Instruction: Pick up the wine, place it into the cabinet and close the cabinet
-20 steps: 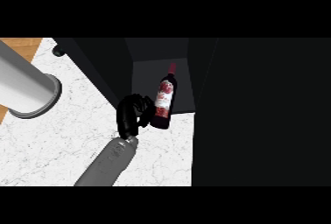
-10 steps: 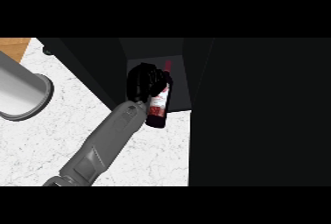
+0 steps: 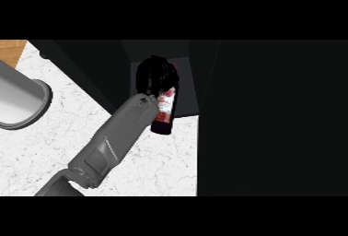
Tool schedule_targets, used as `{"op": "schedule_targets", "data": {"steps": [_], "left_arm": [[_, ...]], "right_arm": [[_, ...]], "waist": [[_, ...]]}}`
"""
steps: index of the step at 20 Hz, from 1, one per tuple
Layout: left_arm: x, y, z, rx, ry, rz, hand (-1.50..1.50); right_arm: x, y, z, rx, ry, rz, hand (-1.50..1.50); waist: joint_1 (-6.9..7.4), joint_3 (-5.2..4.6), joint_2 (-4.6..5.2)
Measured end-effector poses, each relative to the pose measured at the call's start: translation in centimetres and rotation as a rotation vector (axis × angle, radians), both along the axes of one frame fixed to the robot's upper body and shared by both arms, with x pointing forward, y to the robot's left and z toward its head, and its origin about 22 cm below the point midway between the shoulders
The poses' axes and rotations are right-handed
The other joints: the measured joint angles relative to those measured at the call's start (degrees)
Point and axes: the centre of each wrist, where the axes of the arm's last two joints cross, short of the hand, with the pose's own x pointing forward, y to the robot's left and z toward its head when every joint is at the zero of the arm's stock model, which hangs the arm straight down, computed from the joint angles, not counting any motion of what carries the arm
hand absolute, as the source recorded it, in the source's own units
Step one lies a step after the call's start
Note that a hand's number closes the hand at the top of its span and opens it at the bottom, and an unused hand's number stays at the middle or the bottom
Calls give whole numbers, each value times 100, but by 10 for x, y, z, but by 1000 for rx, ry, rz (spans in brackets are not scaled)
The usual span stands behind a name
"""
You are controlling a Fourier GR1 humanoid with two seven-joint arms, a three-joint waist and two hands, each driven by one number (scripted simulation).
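The wine bottle [image 3: 164, 112], dark with a red and white label, stands upright just in front of the dark open cabinet [image 3: 188, 94]. My left hand [image 3: 153, 76] is curled round the bottle's upper part, in front of the opening, and hides the neck. Its grey forearm [image 3: 112, 138] runs down to the lower left. A thick grey cylinder stands at the left edge.
A broad black panel [image 3: 272, 120], apparently the cabinet's door or side, fills the right half of the view. White marble counter [image 3: 163, 166] lies in front of the cabinet. A strip of wood [image 3: 12, 48] shows at the top left.
My left hand has moved onto the bottle's upper part; the bottle has stayed about where it was. The forearm now reaches further in.
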Motion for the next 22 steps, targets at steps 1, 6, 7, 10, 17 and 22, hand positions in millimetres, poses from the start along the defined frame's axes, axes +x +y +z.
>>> {"op": "schedule_targets", "data": {"steps": [1,6,7,10,17,22], "left_arm": [[2,0,1,10,5,12,150],[5,3,-2,74,21,76,150],[6,3,0,85,16,84,-150],[8,6,-1,112,3,110,-150],[7,15,-11,183,30,142,-150],[6,18,-15,185,49,148,-150]], "right_arm": [[1,-1,1,-8,-2,1,-150],[2,-2,0,-6,-5,13,-150],[3,-3,1,-11,-6,10,-150],[3,-2,0,-6,-10,22,-150],[3,-2,0,4,-7,29,-150],[2,-1,-1,11,1,31,-150]], "waist": [[-13,0,6],[-55,1,21],[-47,1,23],[-69,-1,42],[-76,-3,43],[-50,-7,48]]}}
